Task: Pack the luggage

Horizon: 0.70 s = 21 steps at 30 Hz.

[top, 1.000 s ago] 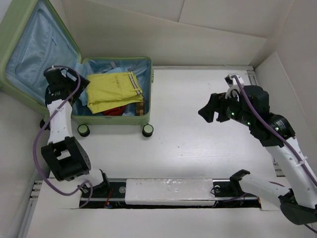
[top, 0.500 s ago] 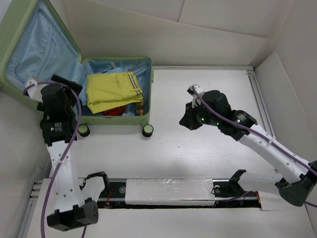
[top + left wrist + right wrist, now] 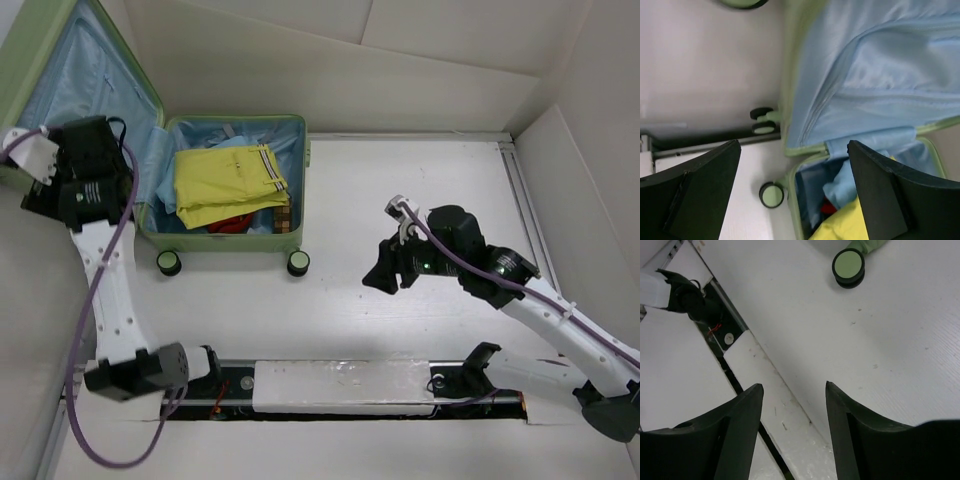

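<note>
The luggage [image 3: 90,70], a pale green hard-shell suitcase, lies open at the far left with its blue-lined lid leaning back. Its body holds folded yellow clothing [image 3: 228,185] over a red item [image 3: 235,222]. My left gripper [image 3: 100,185] is open and empty, raised beside the lid's lower edge near the hinge. The left wrist view shows the blue lining [image 3: 865,90], the yellow clothing [image 3: 840,227] and a wheel [image 3: 771,194] between its open fingers [image 3: 794,147]. My right gripper [image 3: 388,278] is open and empty above bare table, right of the suitcase. Its wrist view [image 3: 794,387] shows one wheel [image 3: 849,265].
Two black-and-green wheels [image 3: 169,262] [image 3: 298,263] stick out of the suitcase's near side. The arms' mounting rail [image 3: 340,385] runs along the table's near edge. White walls close the table at the back and right [image 3: 590,150].
My left gripper has lifted and swung left from the suitcase body to the lid's side. My right gripper has moved left and nearer, out over the middle of the table.
</note>
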Tool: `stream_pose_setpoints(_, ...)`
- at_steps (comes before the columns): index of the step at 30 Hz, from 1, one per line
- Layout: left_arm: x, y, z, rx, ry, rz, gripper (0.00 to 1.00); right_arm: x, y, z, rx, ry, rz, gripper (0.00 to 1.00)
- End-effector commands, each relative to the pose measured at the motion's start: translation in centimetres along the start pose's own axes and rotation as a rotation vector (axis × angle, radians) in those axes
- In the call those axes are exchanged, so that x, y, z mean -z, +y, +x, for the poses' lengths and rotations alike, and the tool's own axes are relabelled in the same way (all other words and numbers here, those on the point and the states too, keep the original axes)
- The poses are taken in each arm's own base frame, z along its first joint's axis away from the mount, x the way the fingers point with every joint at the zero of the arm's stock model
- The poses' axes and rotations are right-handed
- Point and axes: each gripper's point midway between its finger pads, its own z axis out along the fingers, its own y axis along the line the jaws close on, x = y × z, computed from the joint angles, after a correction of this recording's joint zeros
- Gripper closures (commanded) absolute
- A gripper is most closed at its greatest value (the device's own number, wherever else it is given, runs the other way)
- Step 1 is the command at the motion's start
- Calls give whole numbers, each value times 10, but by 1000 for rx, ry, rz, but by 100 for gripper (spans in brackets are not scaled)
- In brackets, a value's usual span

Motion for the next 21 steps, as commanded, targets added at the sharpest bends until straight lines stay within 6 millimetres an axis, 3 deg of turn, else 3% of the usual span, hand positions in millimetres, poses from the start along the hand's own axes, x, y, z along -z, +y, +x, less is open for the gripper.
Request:
stream_pose_setpoints(1, -19, -9, -17, -106, -47, -124, 15, 4, 18, -10, 67, -43, -85, 41)
stream_pose_setpoints(3, -19, -17, -33, -105, -70, -134, 15, 4, 18, -7, 75, -33, -92, 41)
stream_pose_setpoints(5, -26, -21, -28, -135, -62, -158, 16, 4, 16, -6, 80, -26, -80, 41)
stream_pose_setpoints(6, -31, -17, -29, -128, -51, -179, 16, 6, 17, -9, 83, -34, -82, 41)
stream_pose_setpoints(8, -48, 11, -34, -73, -17, -248, 17, 6, 11, -5, 86, -20, -50, 40)
stream_pose_setpoints(10, -57, 18, -34, -43, -9, -236, 17, 7, 9, -9, 100, -33, -36, 40)
stream_pose_setpoints(14, -56, 9, -44, -43, -14, -218, 19, 1, 6, -6, 92, -13, -30, 40)
stream_pose_setpoints(16, -66, 7, -35, -74, 7, -235, 19, -1, 4, -5, 98, -4, -28, 40)
stream_pose_setpoints(18, -68, -3, -45, -52, -18, -214, 32, -1, 1, -3, 94, 3, -12, 40)
stream_pose_setpoints(19, -74, -8, -41, -57, -8, -210, 44, -1, 1, -3, 94, 3, -12, 40)
stream_pose_setpoints(20, -76, -13, -42, -52, -3, -199, 56, -1, 0, -4, 94, 1, -3, 40)
stream_pose_setpoints(21, -74, -14, -46, -48, -7, -196, 78, -2, -2, 0, 91, 9, -1, 40)
